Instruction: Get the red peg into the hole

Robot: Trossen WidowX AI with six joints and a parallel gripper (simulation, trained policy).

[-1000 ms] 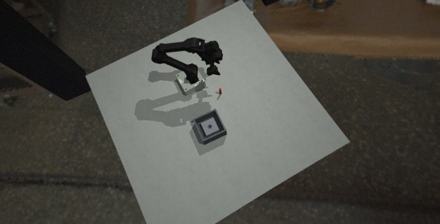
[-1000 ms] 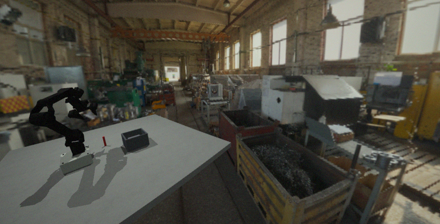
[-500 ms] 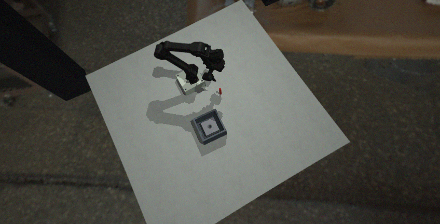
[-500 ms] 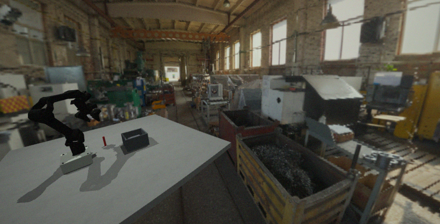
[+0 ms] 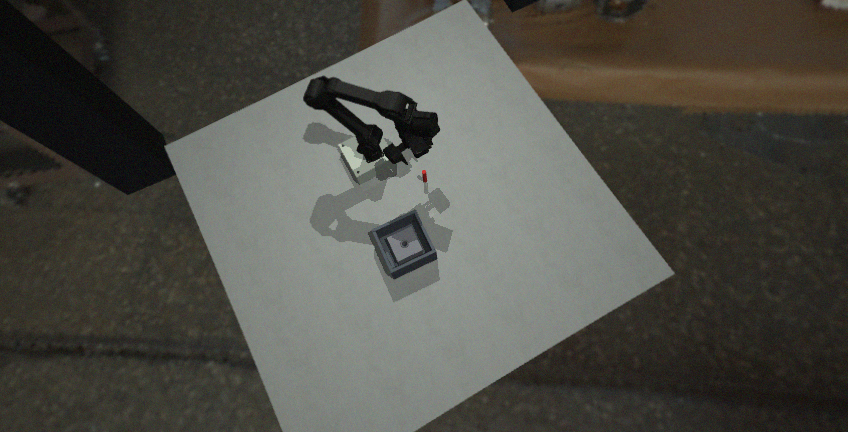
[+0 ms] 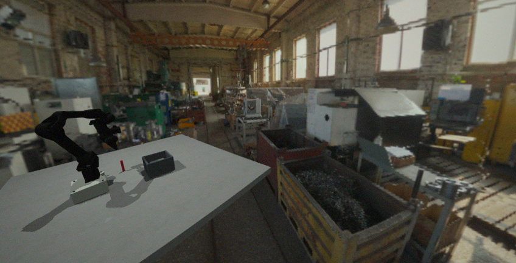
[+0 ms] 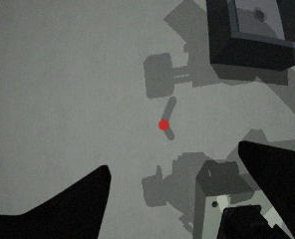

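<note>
The red peg [image 5: 424, 176] [image 6: 122, 165] stands upright on the table; the wrist view shows its round top [image 7: 163, 124] almost end-on. The open grey box [image 5: 416, 265] [image 6: 159, 168] [image 7: 257, 55] stands apart from the peg. The pale plate [image 5: 395, 249] [image 7: 272, 30] in its bottom has a dark round hole [image 5: 404, 244] [image 7: 259, 14] with no peg in it. My gripper [image 5: 411, 160] [image 6: 115, 146] [image 7: 173, 160] is open and empty, pointing down well above the table. In the wrist view the peg appears between and just beyond the two fingertips.
The arm's pale base [image 5: 352, 160] [image 6: 88, 190] [image 7: 201, 214] stands on the white table [image 5: 523, 237] [image 6: 188, 187] [image 7: 53, 90], on the peg's other side from the box. Shadows of the arm fall around the peg and the box. Workshop bins stand beyond the table edge.
</note>
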